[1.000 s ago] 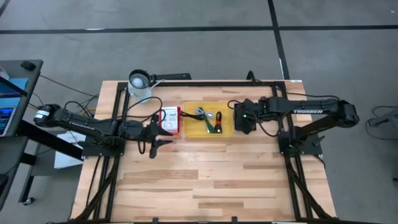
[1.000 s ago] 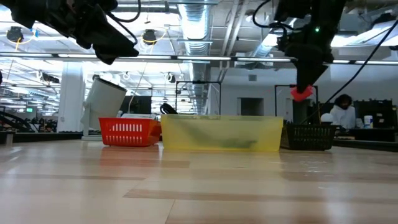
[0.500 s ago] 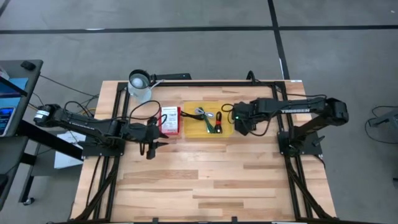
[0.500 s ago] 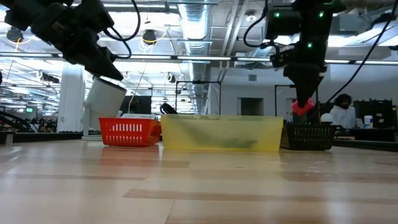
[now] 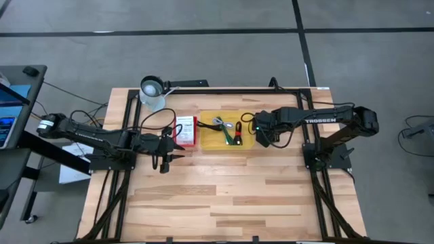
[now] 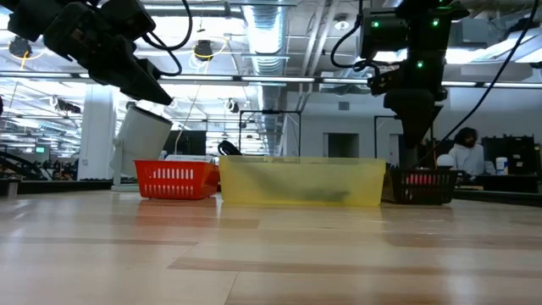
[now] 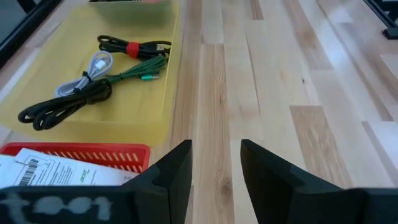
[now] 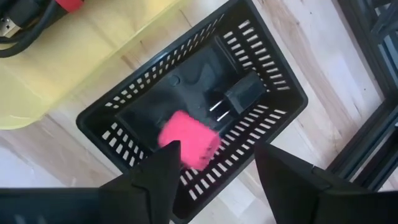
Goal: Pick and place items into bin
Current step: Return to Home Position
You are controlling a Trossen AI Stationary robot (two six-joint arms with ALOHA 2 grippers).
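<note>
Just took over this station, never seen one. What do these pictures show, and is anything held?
A left arm and right arm work over a wooden table. One picture looks straight down, one level across the tabletop, two from cameras on the wrists. In a row stand a red basket, a yellow bin of cables and a black basket. The right hand is open above the black basket, which holds a pink adapter and a black adapter. The left hand, open and empty, hovers near the red basket.

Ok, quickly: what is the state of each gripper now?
Left gripper: open, holding nothing.
Right gripper: open, holding nothing, above the black bin; the pink adapter is inside it.
</note>
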